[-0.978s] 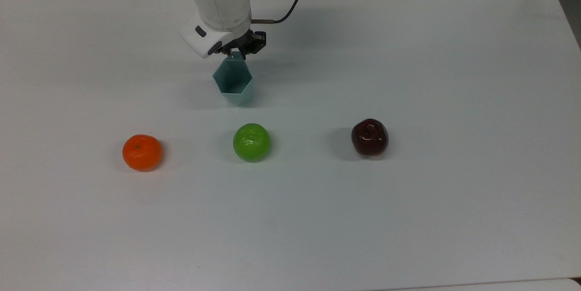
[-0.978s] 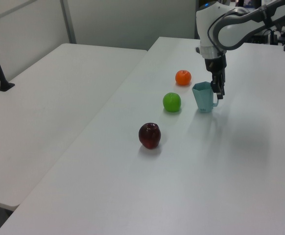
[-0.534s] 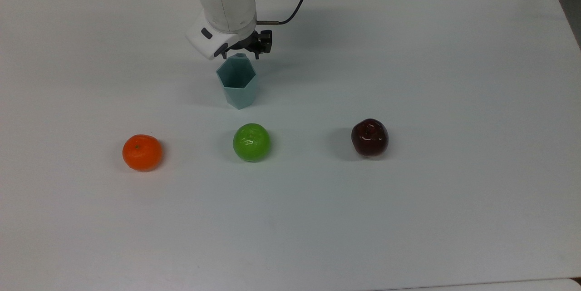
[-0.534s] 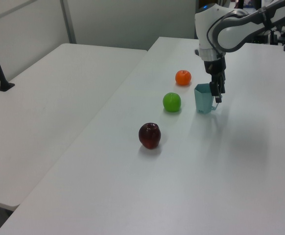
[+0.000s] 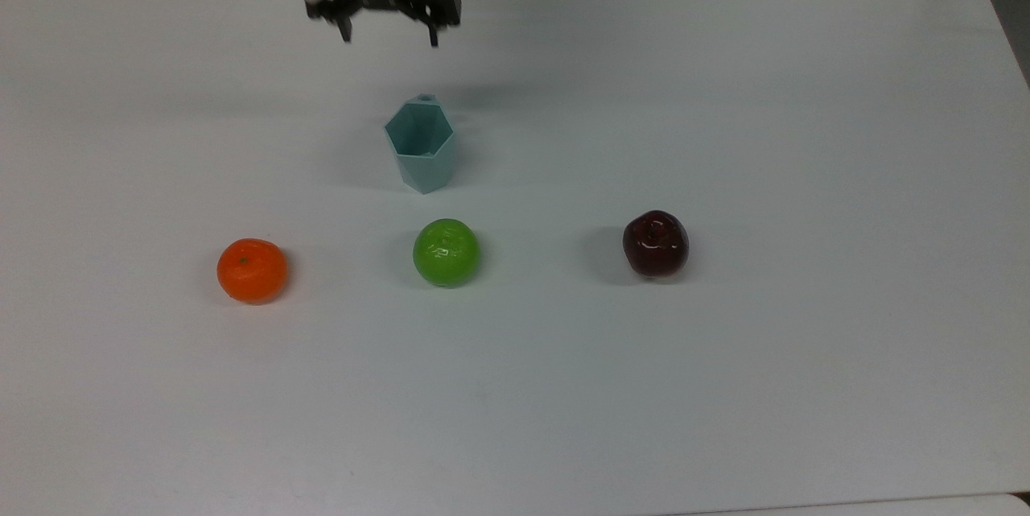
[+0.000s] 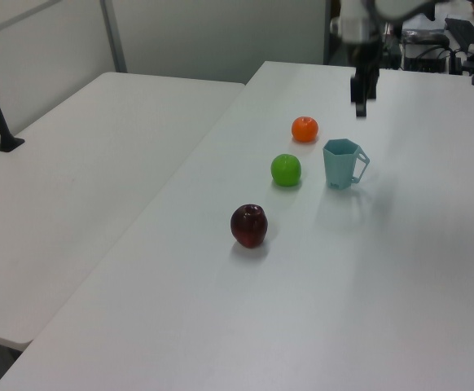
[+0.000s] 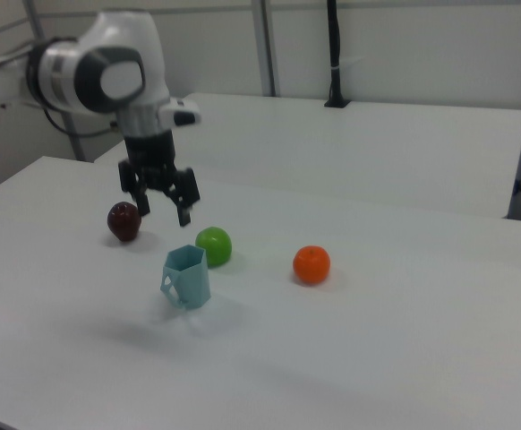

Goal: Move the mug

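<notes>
The gripper (image 7: 163,202) hangs above the surface (image 5: 724,387) with its two fingers spread wide and nothing between them, released and clear of everything. Nearest to it, just below and slightly ahead in the right view, the mug (image 7: 186,276) stands upright on the surface, its hexagonal mouth open to the top and its holed tab handle pointing toward the gripper's side, as the top view shows at the mug's far edge (image 5: 422,142). Judging from this, the mug looks set down and the step in hand is the retreat: the arm should go straight up and back, keeping the fingers spread so neither one catches the handle or the rim, since the narrow base would probably tip easily under a sideways knock. Just beyond the mug from the gripper lies the green apple (image 5: 446,252), close enough that a nudged mug could roll it; farther out to either side sit the orange (image 5: 252,270) and the dark red apple (image 5: 655,243), both well apart from the gripper. How high the fingertips stand over the rim is hard to judge. In the left view the fingers overlap edge-on (image 6: 360,94), and the arm above the wrist is cut off by the frame edge.
</notes>
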